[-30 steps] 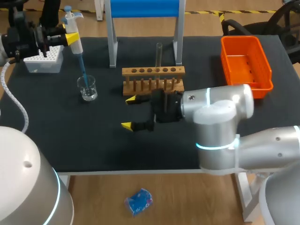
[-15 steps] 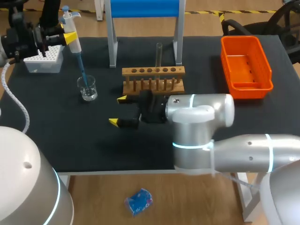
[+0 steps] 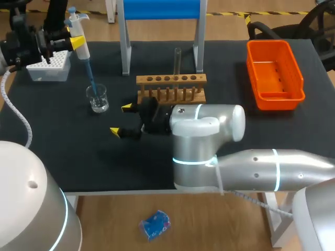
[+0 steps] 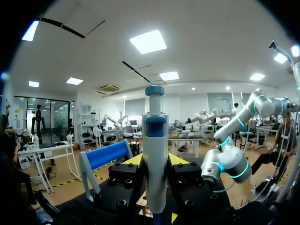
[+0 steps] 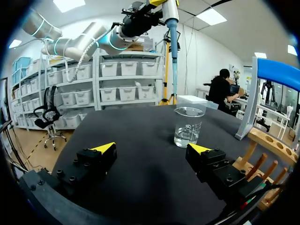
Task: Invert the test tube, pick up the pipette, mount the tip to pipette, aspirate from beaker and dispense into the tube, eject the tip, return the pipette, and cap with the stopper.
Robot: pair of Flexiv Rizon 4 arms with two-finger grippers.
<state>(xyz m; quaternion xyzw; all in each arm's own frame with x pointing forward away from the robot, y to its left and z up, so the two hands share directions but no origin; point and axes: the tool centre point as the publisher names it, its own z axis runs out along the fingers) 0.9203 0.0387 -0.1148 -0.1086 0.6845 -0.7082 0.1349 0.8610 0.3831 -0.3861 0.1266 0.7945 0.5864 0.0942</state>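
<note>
My left gripper [image 3: 75, 42] is shut on the white pipette [image 3: 79, 36] and holds it upright at the far left. The pipette's blue tip [image 3: 91, 78] points down at the glass beaker [image 3: 98, 98], ending about at its rim. In the left wrist view the pipette [image 4: 155, 154] stands between the fingers of the left gripper [image 4: 155, 164]. My right gripper [image 3: 121, 119] hovers open just right of the beaker, with nothing in it. Ahead of the right gripper [image 5: 152, 152] stand the beaker [image 5: 187, 126] and the tip [image 5: 174, 65] above it. A test tube [image 3: 177, 58] stands upright in the wooden rack [image 3: 171, 88].
A white tip box [image 3: 49, 66] sits at the far left behind the beaker. A stand with a blue top and grey legs [image 3: 125, 52] rises behind the rack. An orange bin [image 3: 275, 73] is at the right. The rack [image 5: 262, 154] lies close beside my right gripper.
My right arm has swung left along the front of the rack, so its open gripper is closer to the beaker. The left arm and pipette have barely moved.
</note>
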